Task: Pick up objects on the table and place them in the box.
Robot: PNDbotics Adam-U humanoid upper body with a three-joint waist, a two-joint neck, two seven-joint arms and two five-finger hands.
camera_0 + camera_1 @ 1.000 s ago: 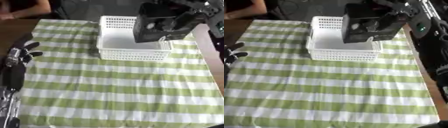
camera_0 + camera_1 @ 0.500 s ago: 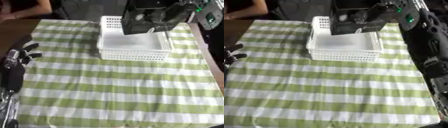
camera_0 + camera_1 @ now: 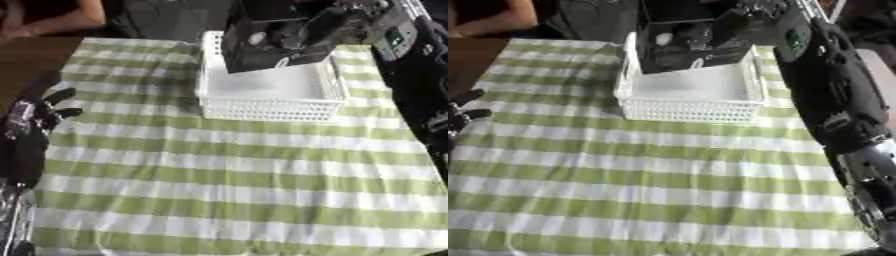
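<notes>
One black box [image 3: 262,42] is hanging over the far end of the white basket [image 3: 271,102], the right hand [image 3: 328,27] gripping it with curled fingers. Nothing else is showing on the striped cloth [image 3: 227,180]. The left hand [image 3: 39,112] is idling, fingers relaxed; release is remaining.

A table covered with a green and white striped cloth [image 3: 236,165] fills most of the scene, its stripes running left to right. At the far left, a bare brown wooden surface [image 3: 31,57] shows beside the cloth. Beyond the far edge the room is dark, possibly a dark floor or furniture. Light falls evenly on the cloth.
</notes>
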